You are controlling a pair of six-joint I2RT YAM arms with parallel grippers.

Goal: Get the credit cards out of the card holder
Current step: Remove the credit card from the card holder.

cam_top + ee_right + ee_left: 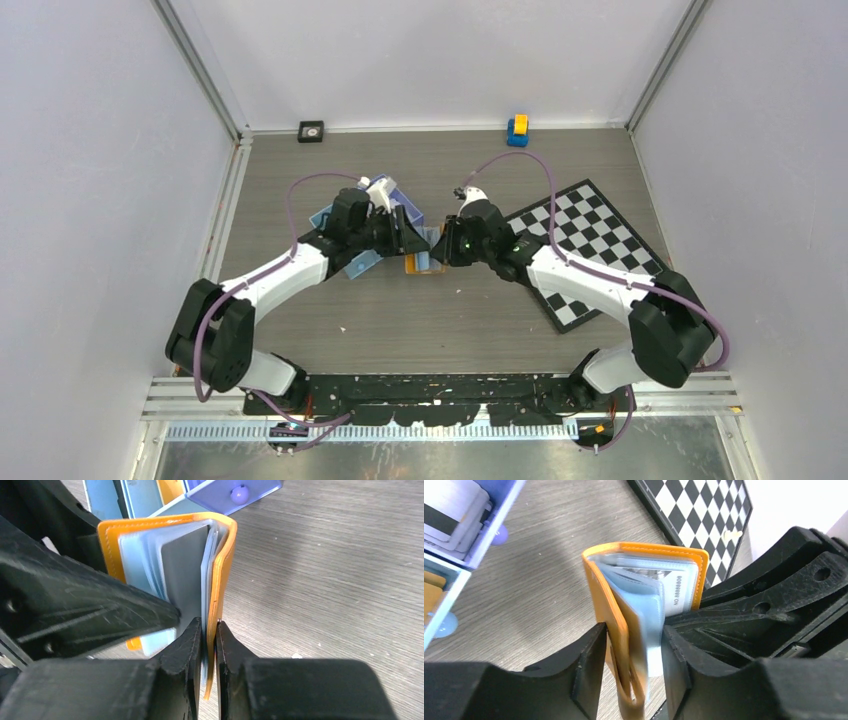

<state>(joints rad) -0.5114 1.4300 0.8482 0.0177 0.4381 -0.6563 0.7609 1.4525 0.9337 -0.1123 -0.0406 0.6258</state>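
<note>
Spreading the holder (227, 555) above the table (325, 580): right hand (209, 630), nearly closed, is pinching one cover; left hand (634, 635), half open, is straddling the other, grip unclear. Next needs one card (676, 592) pinched alone.

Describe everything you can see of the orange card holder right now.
The card holder is an orange, leather-look folding case with stitched edges, partly open, its clear pale-blue sleeves fanned and holding cards. It is held up over the wood-look table: the right pincer pinches one cover, the left pincer straddles the other cover and sleeves.
</note>
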